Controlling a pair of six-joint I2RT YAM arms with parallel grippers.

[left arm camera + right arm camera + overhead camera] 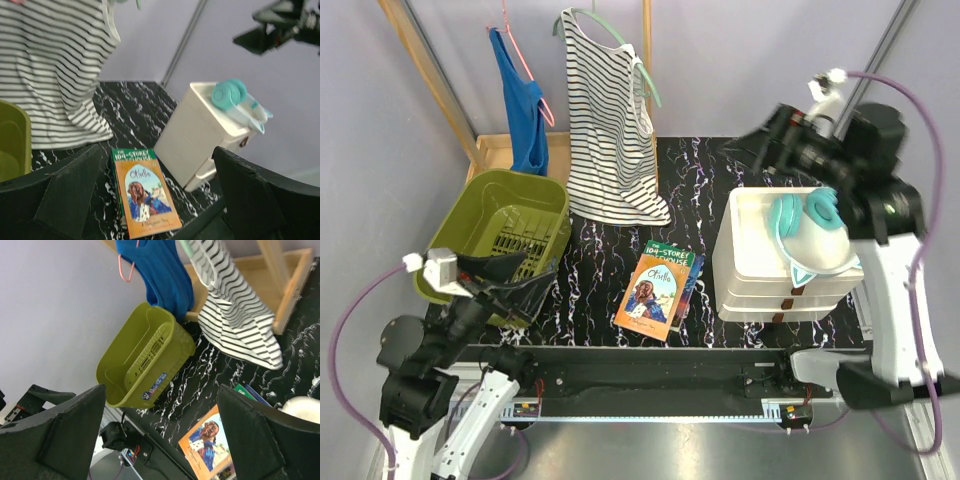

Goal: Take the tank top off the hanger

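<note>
Marble counter (710, 170): black with white veins, carrying everything below.
Striped tank top (608, 130): at 12 o'clock, hanging full length, hem reaching down to the counter.
Blue top (525, 115): hangs just beside it at 11 o'clock.
Green basket (510, 225): at 9 o'clock.
Right tool (160, 435): at 2 o'clock, raised over the white bin (750, 260), jaws spread wide, holding nothing, well apart from the striped top.
Left tool (155, 197): at 8 o'clock, raised beside the basket, jaws wide apart, empty.
Green hanger (650, 85): both straps sit over it.
Progress: nothing done yet, as I judge it. Reaching, gripping the cloth and slipping the straps off all remain.
</note>
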